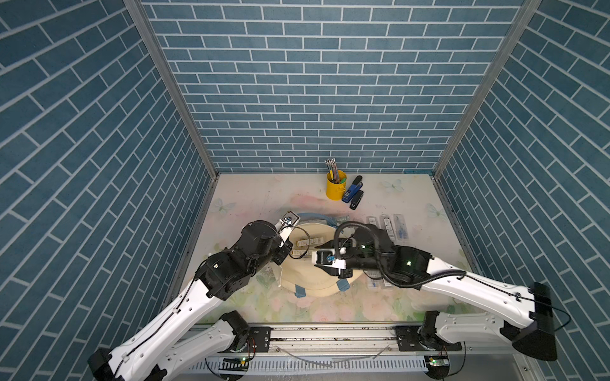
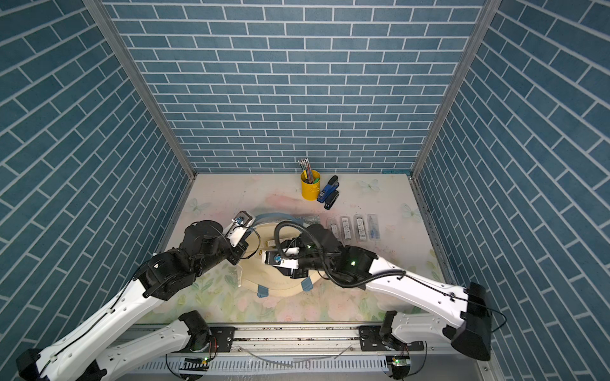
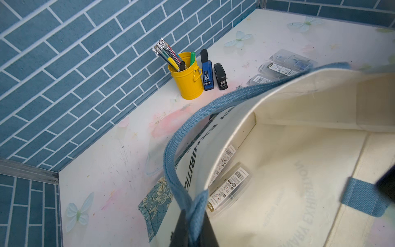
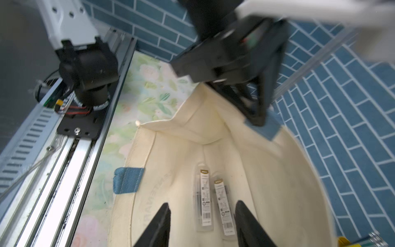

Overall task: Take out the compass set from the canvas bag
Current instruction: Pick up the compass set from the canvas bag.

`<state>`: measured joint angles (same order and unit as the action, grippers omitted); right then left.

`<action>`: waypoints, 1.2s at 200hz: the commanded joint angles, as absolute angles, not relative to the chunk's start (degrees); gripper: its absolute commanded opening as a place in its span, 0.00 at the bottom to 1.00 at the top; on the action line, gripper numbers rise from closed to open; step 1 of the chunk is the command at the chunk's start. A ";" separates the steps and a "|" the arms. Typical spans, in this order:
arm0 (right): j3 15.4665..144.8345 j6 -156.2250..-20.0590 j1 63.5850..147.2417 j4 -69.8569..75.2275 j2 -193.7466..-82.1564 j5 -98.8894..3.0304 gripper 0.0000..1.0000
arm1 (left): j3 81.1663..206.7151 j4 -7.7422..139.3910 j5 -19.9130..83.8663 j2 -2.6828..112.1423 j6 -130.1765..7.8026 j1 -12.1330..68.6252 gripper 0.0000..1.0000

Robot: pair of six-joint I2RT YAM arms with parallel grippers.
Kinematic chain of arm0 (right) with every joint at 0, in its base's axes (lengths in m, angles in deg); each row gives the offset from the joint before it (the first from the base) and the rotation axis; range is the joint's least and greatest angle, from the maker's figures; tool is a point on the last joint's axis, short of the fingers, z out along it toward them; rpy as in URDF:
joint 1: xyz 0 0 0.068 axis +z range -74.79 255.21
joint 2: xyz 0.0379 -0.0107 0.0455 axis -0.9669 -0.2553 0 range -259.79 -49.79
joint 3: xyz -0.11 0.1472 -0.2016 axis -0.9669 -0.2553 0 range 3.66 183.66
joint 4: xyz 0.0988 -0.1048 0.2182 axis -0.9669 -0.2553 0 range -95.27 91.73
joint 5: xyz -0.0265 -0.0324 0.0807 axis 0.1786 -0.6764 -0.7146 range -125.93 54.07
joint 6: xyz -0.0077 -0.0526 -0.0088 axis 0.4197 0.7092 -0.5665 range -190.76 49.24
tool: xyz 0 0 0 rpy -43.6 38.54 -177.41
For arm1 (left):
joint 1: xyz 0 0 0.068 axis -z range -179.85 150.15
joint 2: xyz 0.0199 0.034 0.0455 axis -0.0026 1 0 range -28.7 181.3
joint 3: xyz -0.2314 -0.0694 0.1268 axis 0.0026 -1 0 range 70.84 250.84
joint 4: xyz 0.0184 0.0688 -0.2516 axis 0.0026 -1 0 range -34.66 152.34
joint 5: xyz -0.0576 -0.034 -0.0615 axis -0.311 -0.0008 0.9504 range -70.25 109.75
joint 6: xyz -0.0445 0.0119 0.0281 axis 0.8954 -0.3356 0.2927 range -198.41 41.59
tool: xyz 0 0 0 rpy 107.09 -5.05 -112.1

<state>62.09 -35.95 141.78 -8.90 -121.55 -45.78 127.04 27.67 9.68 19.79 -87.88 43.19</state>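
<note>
On the floral surface (image 1: 251,198) walled in blue brick, my left claw (image 3: 194,215) pinches the blue strap (image 3: 171,149) of the canvas bag (image 3: 299,171), my right claw (image 4: 202,204) hangs spread above its open mouth, and two compass sets (image 4: 206,213) lie side by side inside.

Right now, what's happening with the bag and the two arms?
The left gripper is clamped on the blue strap handle of the canvas bag, holding that side up so the mouth gapes. The right gripper hangs open and empty over the opening, above two compass sets lying on the bag's floor. More clear packs lie in a row on the table beside the bag, so the unloading looks partly done.
</note>
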 commanded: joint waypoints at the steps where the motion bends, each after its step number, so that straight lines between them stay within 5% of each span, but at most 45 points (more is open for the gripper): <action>1: 58.47 -29.49 142.67 -2.93 -126.69 -41.36 0.52 | 129.28 29.24 11.38 18.74 -86.90 43.13 0.00; 53: 56.37 -26.90 142.22 6.22 -139.66 -33.99 0.53 | 129.63 29.60 13.96 18.50 -86.15 43.13 0.00; 138: 63.46 -31.73 137.27 11.39 -154.73 -35.40 0.54 | 128.83 28.99 17.43 17.64 -86.06 43.13 0.00; 240: 74.24 -44.74 133.71 -3.00 -164.46 -40.36 0.66 | 125.70 30.44 17.16 16.85 -87.45 43.04 0.00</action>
